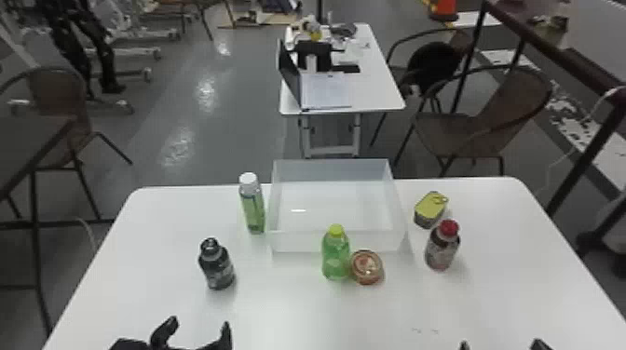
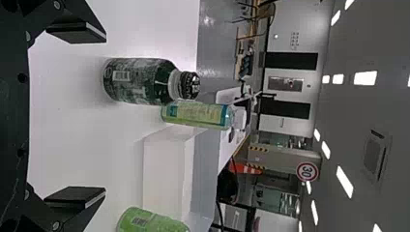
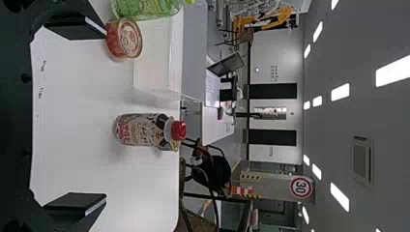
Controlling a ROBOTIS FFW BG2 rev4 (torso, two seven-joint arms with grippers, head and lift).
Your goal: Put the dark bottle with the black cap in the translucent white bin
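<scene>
Dark bottle (image 1: 218,271) (capped) upright, outside translucent white bin (image 1: 295,242).

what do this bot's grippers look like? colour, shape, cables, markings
Left gripper and right gripper: both black, two fingers each. Wrist views show angular, wedge-like fingers with flat, block-like pads. Small round grey fastener heads sit near the left one's finger bases. Can't make out any cables or lettering on either.

The bin (image 1: 298,242) was of smooth, translucent plastic. The worktop (image 1: 158,232) presented smooth, with mild sheen. The dark bottle (image 1: 217,267) looked glossy, the tin (image 1: 428,209) metallic. The floor (image 1: 200,135) was noted as smooth and glossy.
</scene>
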